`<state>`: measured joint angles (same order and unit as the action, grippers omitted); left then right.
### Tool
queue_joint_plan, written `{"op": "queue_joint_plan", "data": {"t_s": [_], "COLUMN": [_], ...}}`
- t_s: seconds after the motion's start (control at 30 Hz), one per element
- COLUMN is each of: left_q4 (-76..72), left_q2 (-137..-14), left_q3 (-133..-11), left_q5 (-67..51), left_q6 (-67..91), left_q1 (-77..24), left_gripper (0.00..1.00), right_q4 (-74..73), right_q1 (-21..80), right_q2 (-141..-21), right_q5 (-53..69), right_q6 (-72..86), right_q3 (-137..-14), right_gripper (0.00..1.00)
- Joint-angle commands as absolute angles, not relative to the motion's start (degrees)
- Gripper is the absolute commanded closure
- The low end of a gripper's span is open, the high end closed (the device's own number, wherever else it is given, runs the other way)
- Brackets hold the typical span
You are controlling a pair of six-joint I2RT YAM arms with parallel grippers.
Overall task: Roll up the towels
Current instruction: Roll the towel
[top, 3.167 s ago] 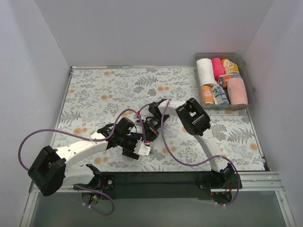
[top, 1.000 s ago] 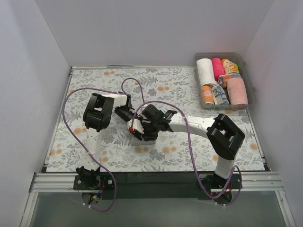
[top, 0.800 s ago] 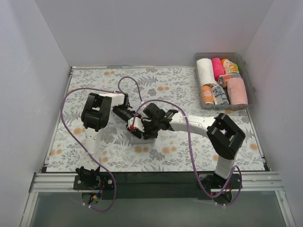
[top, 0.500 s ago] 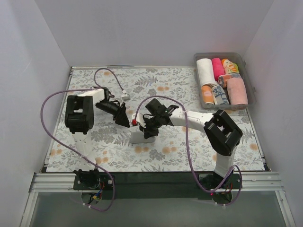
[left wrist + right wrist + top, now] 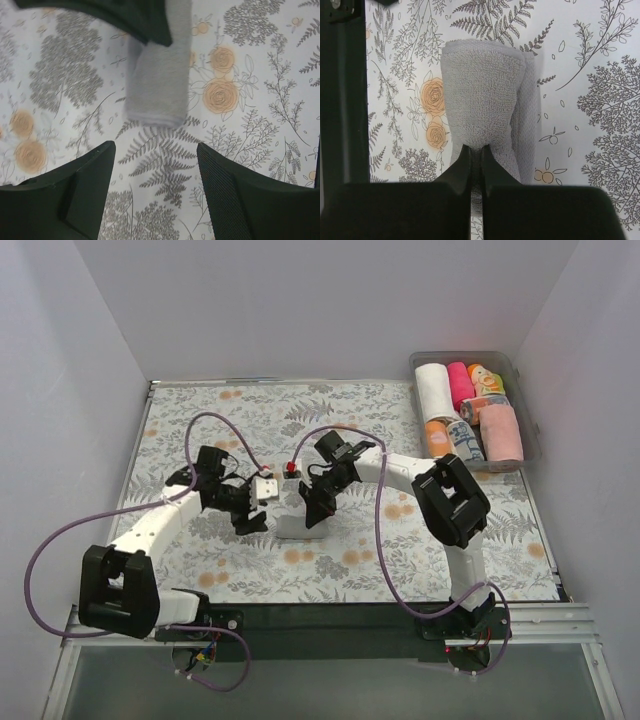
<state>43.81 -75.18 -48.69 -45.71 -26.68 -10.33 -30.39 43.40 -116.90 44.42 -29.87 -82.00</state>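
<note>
A grey towel (image 5: 291, 527), rolled into a short thick roll, lies on the floral cloth in the middle of the table. My right gripper (image 5: 313, 512) comes down on its right end and is shut on a pinch of that towel (image 5: 485, 100), the jaws (image 5: 475, 156) pressed together with terry between them. My left gripper (image 5: 249, 519) hovers just left of the roll, apart from it. In the left wrist view its fingers (image 5: 90, 170) stand wide apart over bare cloth, with the towel roll (image 5: 159, 85) ahead of them.
A clear plastic bin (image 5: 476, 355) at the back right holds several rolled towels, among them a white one (image 5: 434, 390) and a pink one (image 5: 461, 385). The floral table covering (image 5: 200, 430) spans the table. Purple cables loop above both arms.
My left gripper has drawn back to the left. My right gripper has closed on the roll's end and shifted slightly back.
</note>
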Motion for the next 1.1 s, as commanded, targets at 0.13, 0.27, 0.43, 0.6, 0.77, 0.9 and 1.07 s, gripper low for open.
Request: {"op": "queue_joint_plan", "data": {"t_s": [0.13, 0.27, 0.43, 0.6, 0.77, 0.9, 1.07], "left_q4": [30.6, 27.0, 25.5, 26.5, 32.9, 38.1, 44.0], "left_q2": [-75.0, -77.1, -81.7, -88.6, -91.8, -95.4, -100.8], "left_q3": [-44.6, -43.9, -43.3, -43.9, -45.9, -48.6, -53.9], "left_q5": [-35.1, -33.0, -30.4, -27.3, -30.6, -33.7, -38.7], "left_q6": [-27.5, -27.8, -28.5, -27.1, -26.1, -23.9, -21.2], "left_q1": [-24.4, -28.8, -33.3, -33.5, -33.1, -32.8, -30.6], "left_gripper": [0.38, 0.38, 0.42, 0.61, 0.85, 0.91, 0.95], "right_q4": [-39.1, -39.9, -40.3, -40.3, -39.6, -37.9, -32.6], "right_q1": [41.7, 41.1, 40.7, 40.2, 37.4, 33.5, 30.9], "right_q2": [-124.4, -126.2, -126.9, -125.5, -119.3, -111.7, -98.5], "right_q5": [41.7, 42.3, 42.7, 41.9, 40.3, 37.7, 30.4], "right_q6": [-29.7, -29.5, -29.1, -28.5, -27.0, -25.0, -23.5], "right_q3": [-83.1, -84.5, -85.9, -85.6, -82.1, -78.7, -73.5], "right_gripper": [0.99, 0.99, 0.99, 0.99, 0.67, 0.56, 0.48]}}
